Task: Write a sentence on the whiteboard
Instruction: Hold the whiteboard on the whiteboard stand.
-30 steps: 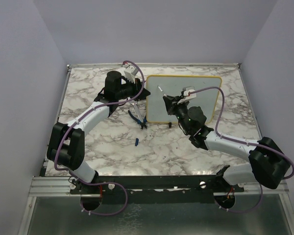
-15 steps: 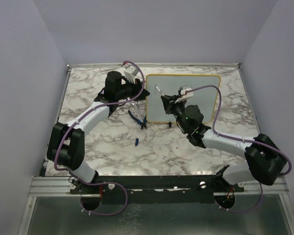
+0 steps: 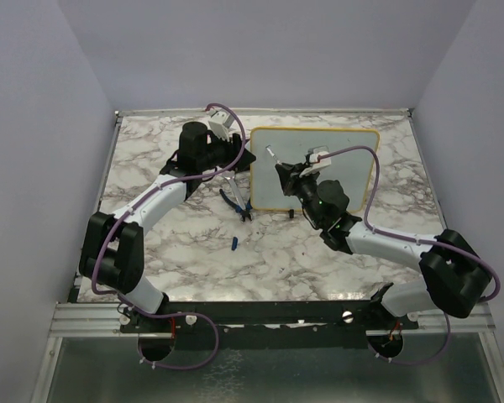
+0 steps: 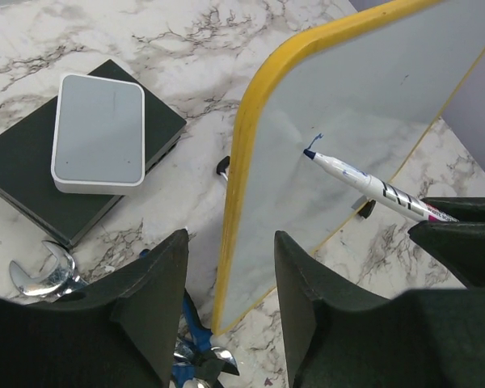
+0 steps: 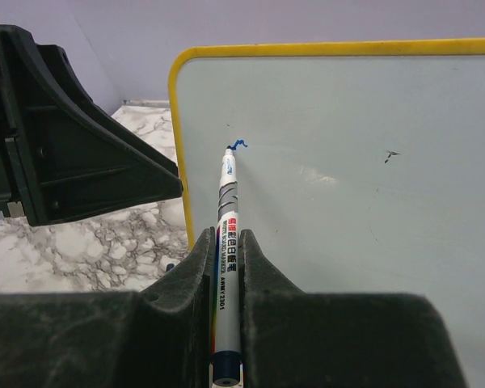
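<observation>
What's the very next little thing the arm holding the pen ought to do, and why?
Probably slide the marker tip rightward across the whiteboard. The right gripper is shut on the marker, its tip sits at a tiny blue squiggle near the board's left edge, and the rest of the board carries no writing.

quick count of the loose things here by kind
whiteboard: 1
marker: 1
box: 2
wrench: 1
pliers: 1
blue cap: 1
total: 7
</observation>
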{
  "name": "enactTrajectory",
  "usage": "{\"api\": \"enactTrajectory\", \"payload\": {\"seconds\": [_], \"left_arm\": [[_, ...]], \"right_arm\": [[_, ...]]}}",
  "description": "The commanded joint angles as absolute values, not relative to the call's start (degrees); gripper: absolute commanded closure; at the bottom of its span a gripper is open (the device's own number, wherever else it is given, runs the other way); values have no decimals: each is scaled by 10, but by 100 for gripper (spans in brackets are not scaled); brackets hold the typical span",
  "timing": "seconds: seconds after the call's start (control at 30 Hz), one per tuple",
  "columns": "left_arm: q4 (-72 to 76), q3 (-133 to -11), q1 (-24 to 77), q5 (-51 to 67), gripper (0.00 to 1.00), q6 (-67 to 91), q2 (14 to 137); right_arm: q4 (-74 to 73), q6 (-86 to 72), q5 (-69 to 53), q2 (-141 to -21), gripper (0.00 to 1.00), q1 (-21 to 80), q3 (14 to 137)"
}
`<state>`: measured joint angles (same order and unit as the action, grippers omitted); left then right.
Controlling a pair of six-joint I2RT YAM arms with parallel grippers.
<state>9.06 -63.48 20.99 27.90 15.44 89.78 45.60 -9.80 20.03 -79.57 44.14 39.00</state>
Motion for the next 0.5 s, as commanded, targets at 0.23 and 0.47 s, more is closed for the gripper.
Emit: {"api": "enactTrajectory", "payload": {"seconds": [0.23,0.47], "left_arm": [[124,-632,207,329,58,167,913],[132,-628,209,335,71,166,916]], "right_arm": [[484,-82,180,-758,99,438,370],[478,-85,204,-744,99,438,360]]}}
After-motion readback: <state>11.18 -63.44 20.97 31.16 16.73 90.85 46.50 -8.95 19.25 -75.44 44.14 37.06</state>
